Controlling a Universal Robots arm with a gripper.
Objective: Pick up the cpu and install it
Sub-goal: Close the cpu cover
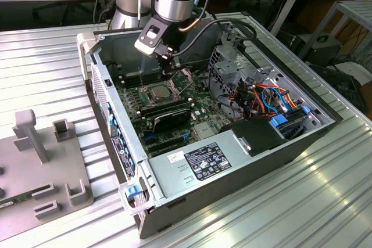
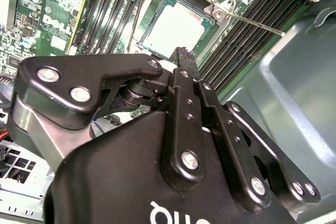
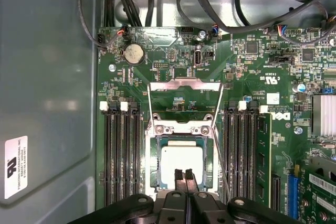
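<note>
The cpu (image 3: 181, 157) lies flat in its open socket (image 3: 156, 128), mid-motherboard (image 3: 173, 69) between the memory slots (image 3: 121, 156). The gripper (image 3: 184, 173) hangs just over it, fingers pressed together, empty. Light, stiff and delicate, I'd say: hold it by opposite edges only.

Overall: pretty bright, even room light from above in all views
Glare: ribbed metal table (image 1: 325, 201) shines near white in the exterior view
Washed out: cpu (image 2: 173, 29) top goes pale in the second wrist view
Shadows: soft, computer case (image 1: 261, 172) interior darker under the arm
</note>
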